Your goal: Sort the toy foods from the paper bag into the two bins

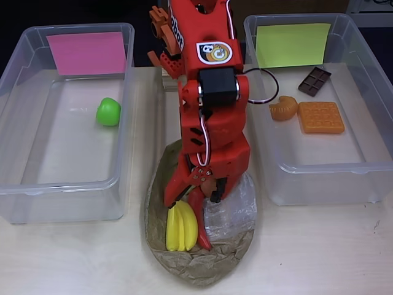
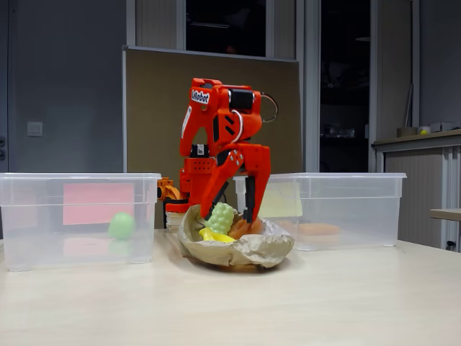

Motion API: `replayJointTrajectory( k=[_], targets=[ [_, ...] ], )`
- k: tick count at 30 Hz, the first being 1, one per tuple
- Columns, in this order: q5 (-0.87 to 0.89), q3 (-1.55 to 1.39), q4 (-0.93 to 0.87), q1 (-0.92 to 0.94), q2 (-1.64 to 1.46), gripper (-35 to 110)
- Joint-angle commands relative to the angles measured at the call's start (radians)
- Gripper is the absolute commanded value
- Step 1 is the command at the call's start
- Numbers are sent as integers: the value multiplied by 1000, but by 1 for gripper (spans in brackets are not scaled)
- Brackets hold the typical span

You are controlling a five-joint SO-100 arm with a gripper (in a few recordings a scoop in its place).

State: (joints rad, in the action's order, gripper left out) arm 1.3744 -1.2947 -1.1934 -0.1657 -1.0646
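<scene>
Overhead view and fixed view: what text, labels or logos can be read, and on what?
"iRobot": white sticker on the red arm, fixed view; partly cut off in the overhead view.
Round logo sticker on the arm: a picture, any lettering too small to read.
Pink label on one bin: blank.
Yellow-green label on the other bin: blank.

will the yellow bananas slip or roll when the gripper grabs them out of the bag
The yellow bananas look like smooth, glossy plastic, so the gripper could slip on them. The flat, curved bunch seems unlikely to roll. The crumpled paper bag beneath may give, letting them shift when pushed.
</scene>
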Motion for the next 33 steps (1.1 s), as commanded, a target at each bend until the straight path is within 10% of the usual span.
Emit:
replayJointTrajectory(
  k=[1, 33],
  targets=[
    [-8, 71, -2, 11, 35, 37],
    [-107, 410, -175, 61, 242, 0]
  ],
)
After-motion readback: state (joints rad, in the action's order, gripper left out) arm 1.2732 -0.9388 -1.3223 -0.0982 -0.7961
